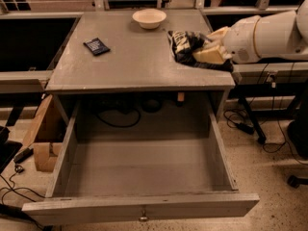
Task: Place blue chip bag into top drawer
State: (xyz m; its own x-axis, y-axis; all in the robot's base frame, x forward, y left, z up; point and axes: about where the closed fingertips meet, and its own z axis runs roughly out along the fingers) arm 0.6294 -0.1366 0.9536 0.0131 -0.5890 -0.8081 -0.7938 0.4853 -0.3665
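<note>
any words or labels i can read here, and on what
Nothing can be read as words.
blue chip bag: white print, too blurred to read.
small dark packet: pale marks, too small to read.
bowl, top drawer: no text seen.
gripper, at the bag by the table's right edge: no label seen.

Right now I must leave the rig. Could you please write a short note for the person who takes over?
Pincer: at the right side of the table, shut on the blue chip bag.
Top drawer: open wide, below the table's front edge.
Done: drawer open, bag grasped.
Left: carry the bag forward over the drawer, lower it and release.
</note>
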